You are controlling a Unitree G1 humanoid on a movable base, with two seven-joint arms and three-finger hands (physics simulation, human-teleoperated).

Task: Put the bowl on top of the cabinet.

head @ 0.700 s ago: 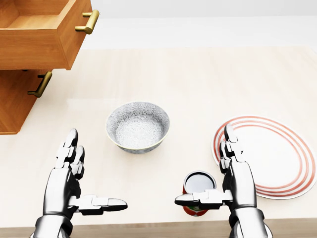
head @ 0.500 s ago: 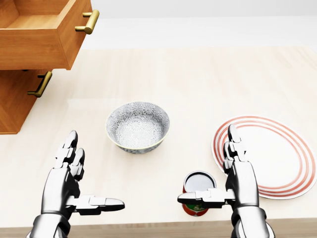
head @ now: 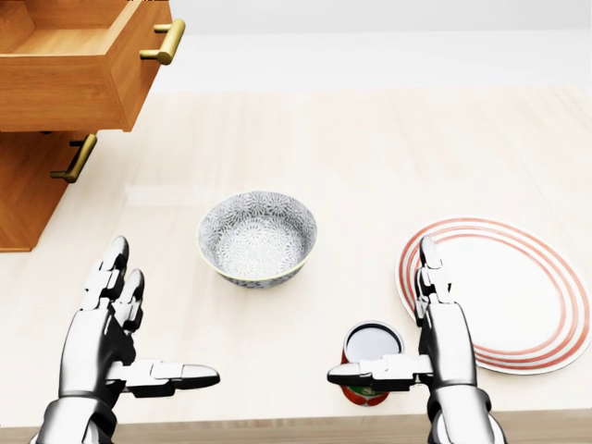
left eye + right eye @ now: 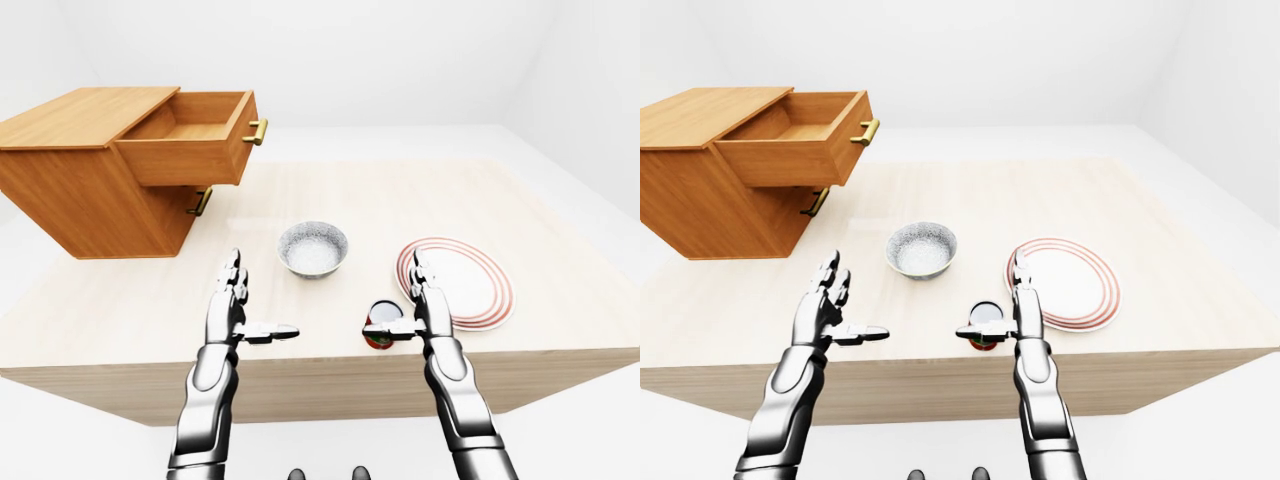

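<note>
1. A grey, floral-patterned round ceramic bowl (image 3: 257, 237) stands upright on the pale wooden table (image 3: 370, 148), near the middle of the head view, with nothing touching it.
2. The silver five-fingered left hand (image 3: 100, 344) hovers at the lower left of the bowl, well apart from it. Its fingers are stretched straight, the thumb points toward the right of the view, and it holds nothing.
3. The matching right hand (image 3: 448, 342) is spread just as wide and is also empty. Its thumb reaches left across a small red can with a dark open top (image 3: 372, 342), but the fingers do not close round it.
4. A white round plate with red concentric rings (image 3: 518, 287) lies flat at the right of the view, just beside the right hand's fingers.
5. The orange-brown wooden cabinet (image 4: 80, 190) sits at the table's upper left in the left-eye view. Its upper drawer with a brass handle (image 4: 195, 150) is pulled out, and its flat top is bare.
6. The bowl rests on the table to the lower right of the cabinet, apart from it.
</note>
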